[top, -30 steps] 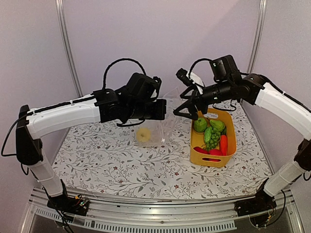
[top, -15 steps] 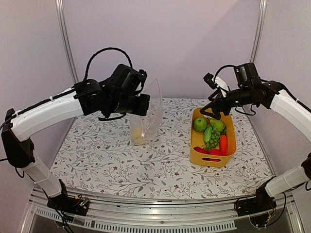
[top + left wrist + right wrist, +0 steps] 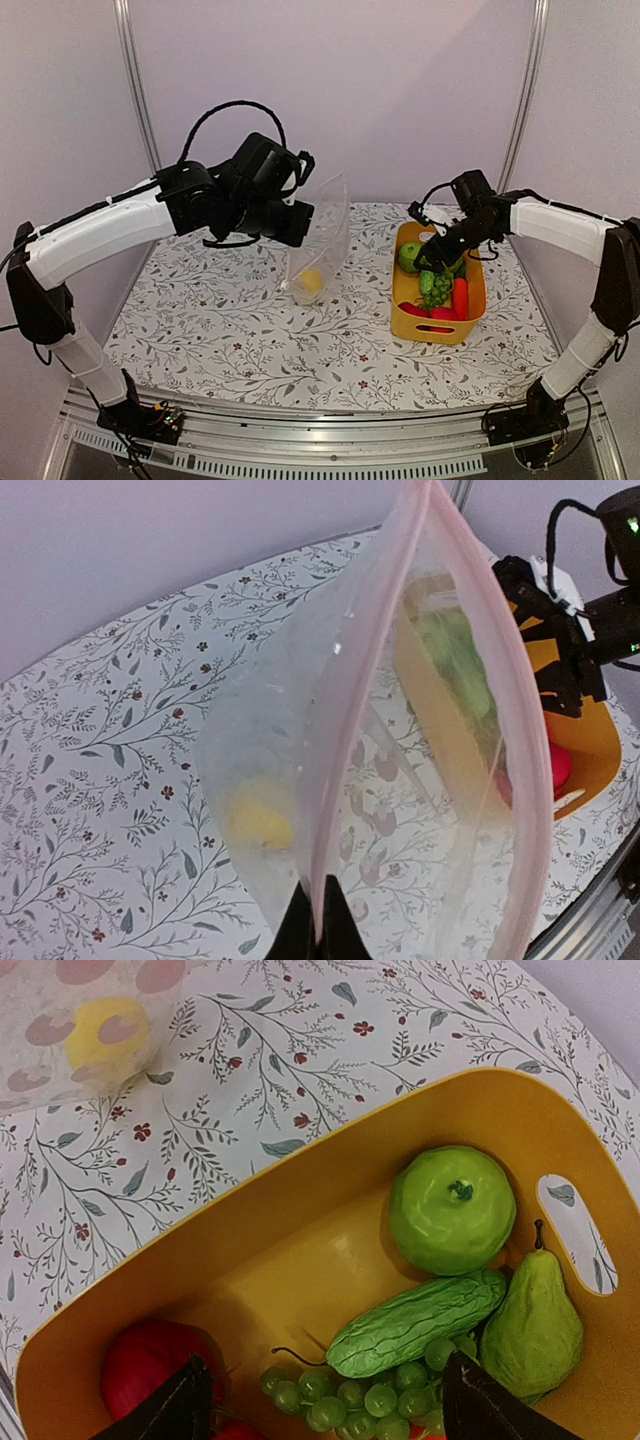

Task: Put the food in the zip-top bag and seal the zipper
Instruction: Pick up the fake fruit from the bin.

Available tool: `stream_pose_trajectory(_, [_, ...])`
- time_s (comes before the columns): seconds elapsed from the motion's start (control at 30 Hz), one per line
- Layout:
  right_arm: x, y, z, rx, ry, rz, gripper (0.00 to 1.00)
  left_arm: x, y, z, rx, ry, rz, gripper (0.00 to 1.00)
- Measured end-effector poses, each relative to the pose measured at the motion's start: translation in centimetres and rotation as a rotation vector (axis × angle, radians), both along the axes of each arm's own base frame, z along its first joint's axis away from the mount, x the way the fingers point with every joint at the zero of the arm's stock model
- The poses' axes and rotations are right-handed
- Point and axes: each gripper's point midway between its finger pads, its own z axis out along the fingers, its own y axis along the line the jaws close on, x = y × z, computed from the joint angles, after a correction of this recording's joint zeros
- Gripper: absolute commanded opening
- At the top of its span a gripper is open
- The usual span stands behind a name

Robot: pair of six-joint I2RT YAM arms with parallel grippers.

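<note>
The left arm reaches in over the flower-patterned table [image 3: 220,330], and the left gripper [image 3: 318,932] is pinched tight on the mouth edge of the zip-top bag [image 3: 326,232], holding it up so that it hangs with its bottom resting on the table near the middle. The bag's mouth gapes open, and the zipper [image 3: 368,690] shows in the left wrist view as a faint pinkish strip running along the rim. One round yellow piece [image 3: 312,281] lies inside the bag at its bottom. To the right, well apart from the bag, stands the yellow basket [image 3: 476,292] with the remaining food: a green apple [image 3: 450,1210], a cucumber [image 3: 415,1322], a green pear [image 3: 535,1322], a grape bunch [image 3: 372,1396], a red piece [image 3: 150,1360] and a carrot [image 3: 459,297]. The right gripper [image 3: 325,1405] is lowered into the basket with its jaws spread wide, the grapes and the cucumber's end showing between them; it seems to grasp nothing, though whether its tips touch the fruit cannot be told from here.
</note>
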Motion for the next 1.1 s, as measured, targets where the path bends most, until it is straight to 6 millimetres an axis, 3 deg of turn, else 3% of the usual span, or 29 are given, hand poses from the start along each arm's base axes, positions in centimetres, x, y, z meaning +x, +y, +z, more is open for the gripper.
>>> stream_pose_trajectory(0.17, [1.8, -0.1, -3.6, -0.053, 0.041, -0.029, 0.74, -0.1, -0.8, -1.0, 0.003, 0.026, -0.028, 0.00])
stream_pose_trajectory(0.53, [7.3, 0.3, -7.1, -0.117, -0.001, -0.089, 0.74, -0.3, -1.3, -1.5, -0.013, 0.036, -0.047, 0.00])
stream_pose_trajectory(0.9, [9.5, -0.2, -8.7, -0.145, -0.035, -0.147, 0.79, -0.4, -1.4, -1.9, -0.022, 0.042, -0.053, 0.00])
stream_pose_trajectory(1.1, [10.0, -0.1, -9.4, -0.144, -0.046, -0.153, 0.69, -0.4, -1.6, -1.8, -0.029, 0.042, -0.056, 0.00])
